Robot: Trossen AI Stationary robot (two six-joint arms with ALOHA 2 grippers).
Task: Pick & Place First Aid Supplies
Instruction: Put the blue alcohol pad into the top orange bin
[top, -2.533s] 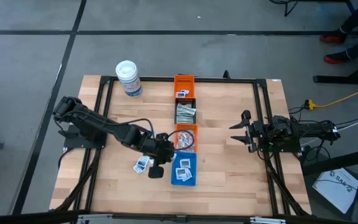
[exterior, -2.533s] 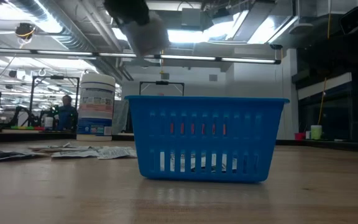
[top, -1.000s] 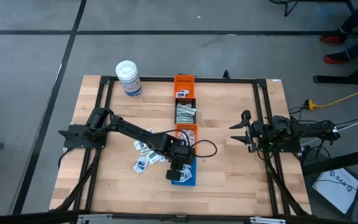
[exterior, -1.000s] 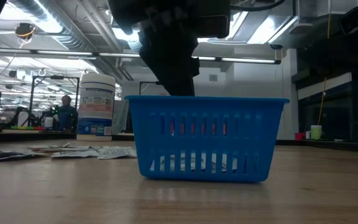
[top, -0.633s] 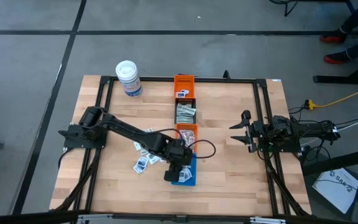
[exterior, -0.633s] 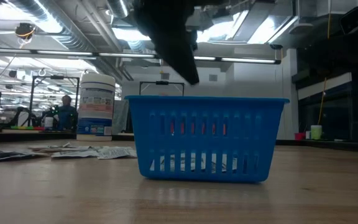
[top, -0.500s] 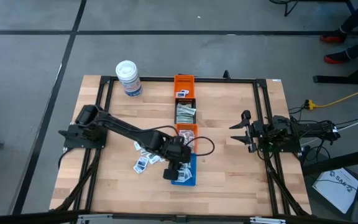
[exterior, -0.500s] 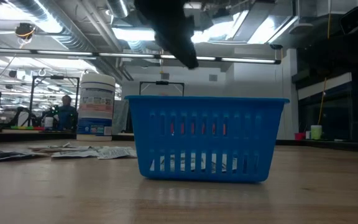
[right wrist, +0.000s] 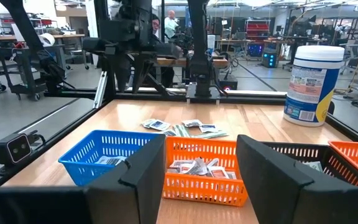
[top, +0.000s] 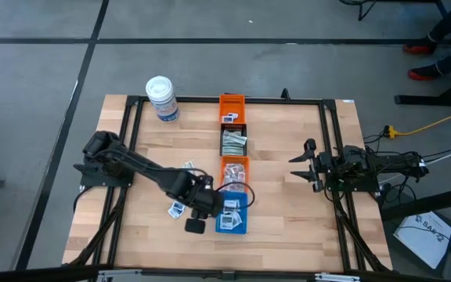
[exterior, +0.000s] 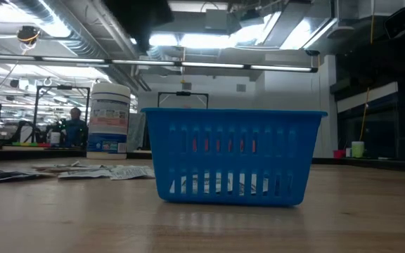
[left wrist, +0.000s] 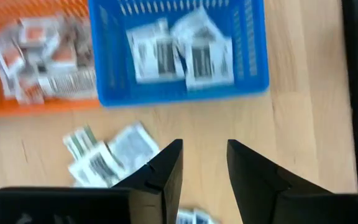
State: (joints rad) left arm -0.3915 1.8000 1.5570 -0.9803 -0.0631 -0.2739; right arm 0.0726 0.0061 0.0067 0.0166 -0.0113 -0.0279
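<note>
From above, four bins run in a line down the middle of the table (top: 304, 227): an orange bin (top: 232, 106) farthest back, a black bin (top: 234, 141) of pale strips, a second orange bin (top: 235, 170), and the blue bin (top: 232, 214) nearest the front. A white tub (top: 162, 99) stands near the back left corner. The left gripper (top: 196, 221) hangs over bare wood just left of the blue bin, with loose packets (top: 181, 186) scattered on the table close beside the arm. The right gripper (top: 302, 167) waits well apart at the right edge, fingers spread and empty.

At table height, the blue bin's slotted wall fills the centre and hides most of what lies behind it. The loose packets lie flat at the left, with the white tub behind them and a person (exterior: 74, 126) far off in the room.

In the left wrist view, the left gripper's two dark fingers (left wrist: 166, 177) stand apart with nothing between them, over bare wood. Two white barcode packets (left wrist: 179, 56) lie inside the blue bin beyond the fingertips; the loose packets lie beside the fingers.

From the right wrist, the blue, orange and black bins line up beyond the spread fingers, the loose packets on the wood behind them.
</note>
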